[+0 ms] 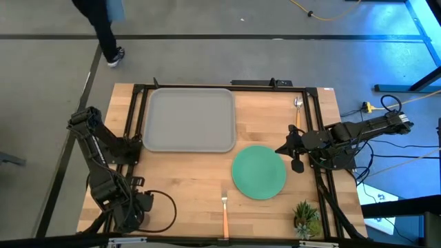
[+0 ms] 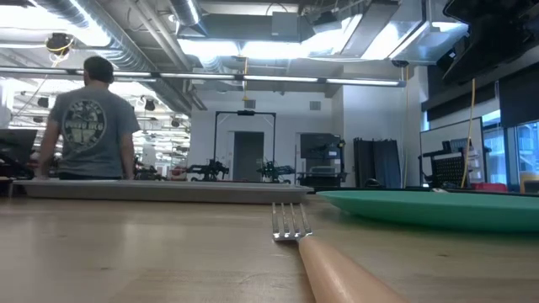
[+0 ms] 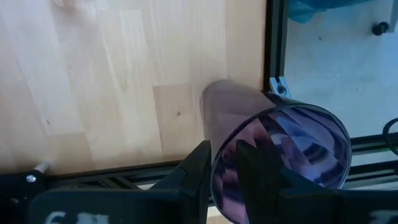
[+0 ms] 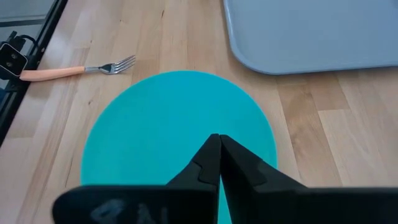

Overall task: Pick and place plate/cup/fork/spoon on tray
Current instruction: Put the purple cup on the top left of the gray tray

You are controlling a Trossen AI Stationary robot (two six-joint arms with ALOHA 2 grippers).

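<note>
Left claw is at the cup, grip it and take it to the tray level

Left claw (image 3: 222,154) is open astride the cup's wall: one finger outside the rim, the other inside. The cup sits at the near-left corner of the counter (image 1: 186,186) by the frame rail and looks tilted. It is hidden under the arm in the high view.

The tray (image 1: 191,120) is bare and lies well apart, toward the far side. My read is that the pinch on a thin wall will be shallow, so lift straight up, level the rim, move slowly and set it in a tray corner to leave room.

The plate (image 1: 258,172) lies just off the tray's near-right corner, with the right claw (image 4: 217,146) clenched empty over its edge. The fork (image 1: 224,210) is near the front edge and the spoon (image 1: 298,107) is far right.
</note>
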